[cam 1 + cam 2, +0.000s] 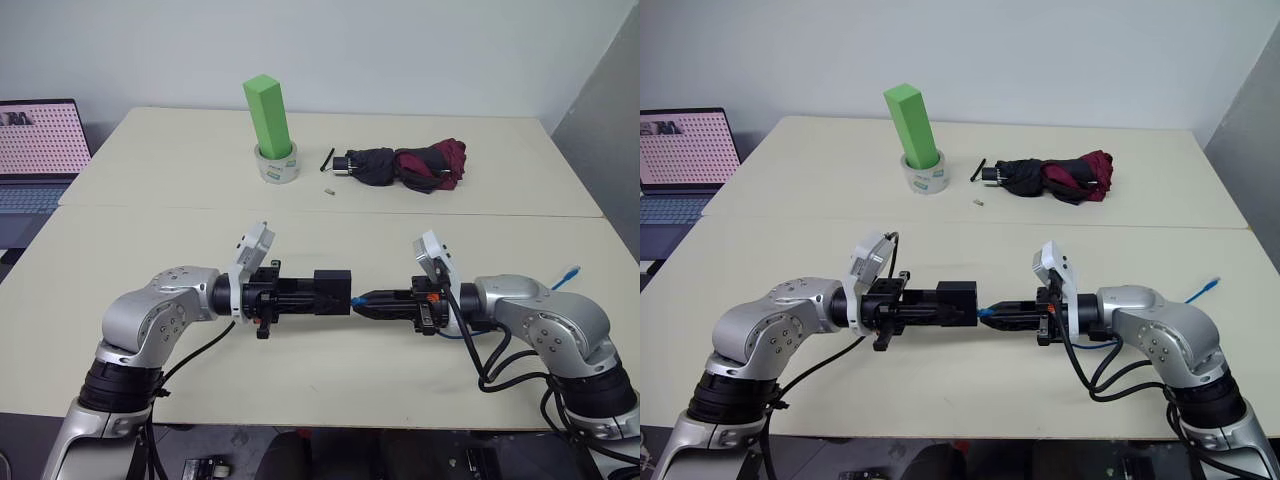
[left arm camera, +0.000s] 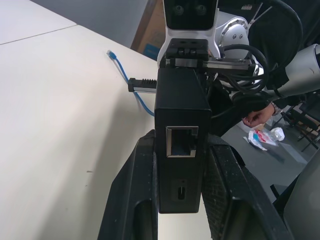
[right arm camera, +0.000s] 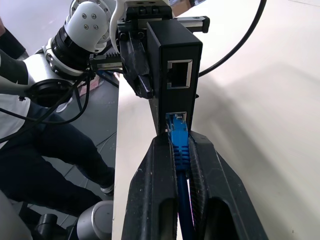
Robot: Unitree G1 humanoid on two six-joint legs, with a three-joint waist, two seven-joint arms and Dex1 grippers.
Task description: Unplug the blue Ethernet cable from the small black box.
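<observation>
My left gripper (image 1: 305, 295) is shut on the small black box (image 1: 332, 291) and holds it level above the near table, ports facing right. In the left wrist view the box (image 2: 181, 115) sits clamped between both fingers, with an empty port showing. My right gripper (image 1: 365, 300) meets it from the right and is shut on the plug end of the blue Ethernet cable (image 3: 179, 142). The plug's tip sits in the lower port of the box (image 3: 175, 60). The cable trails back under my right arm, and its free end (image 1: 568, 275) lies on the table at the right.
On the far table a green block (image 1: 270, 115) stands in a roll of tape (image 1: 277, 165), beside a folded black-and-maroon umbrella (image 1: 410, 165). A laptop (image 1: 35, 150) is at the far left. A person's hand (image 2: 257, 117) shows beyond the table edge.
</observation>
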